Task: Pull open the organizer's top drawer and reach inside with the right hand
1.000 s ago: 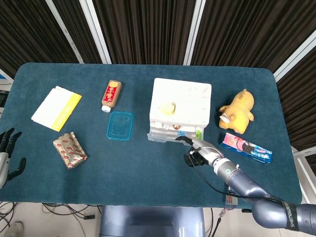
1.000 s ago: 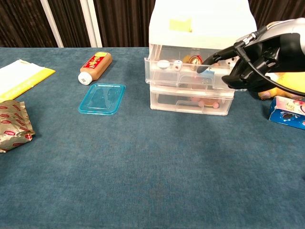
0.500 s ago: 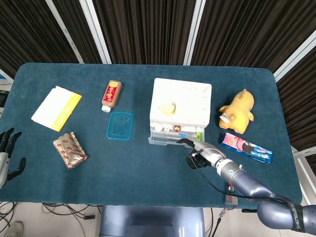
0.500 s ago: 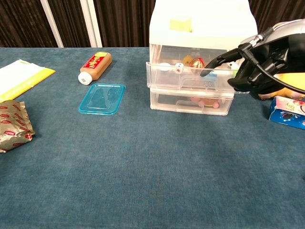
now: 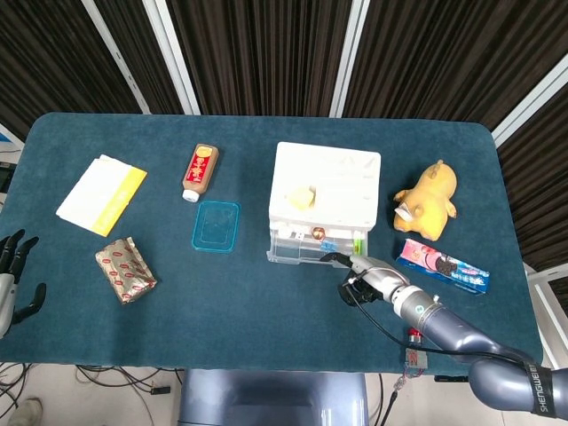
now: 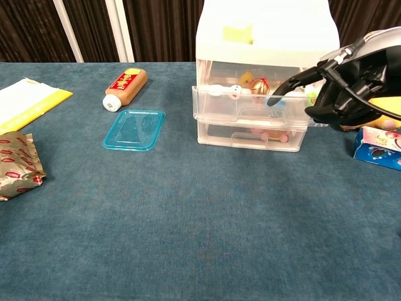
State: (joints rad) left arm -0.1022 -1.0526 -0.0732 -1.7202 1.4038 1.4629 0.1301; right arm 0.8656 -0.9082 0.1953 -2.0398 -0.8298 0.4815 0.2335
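Observation:
The white organizer stands mid-table with two clear drawers. Its top drawer juts a little past the lower drawer. Small items lie inside the top drawer, among them a gold ball. My right hand is at the drawer's right front. One extended fingertip hooks over the front rim and the other fingers curl in. My left hand rests at the table's left edge with fingers spread, holding nothing.
A brown bottle and a blue lid lie left of the organizer. Farther left are a yellow-white packet and a foil snack pack. A yellow plush toy and a cookie box sit to the right.
The top drawer has slid out toward the front edge, with my right hand drawing back along with it. Its contents have shifted a little. The left hand has not moved.

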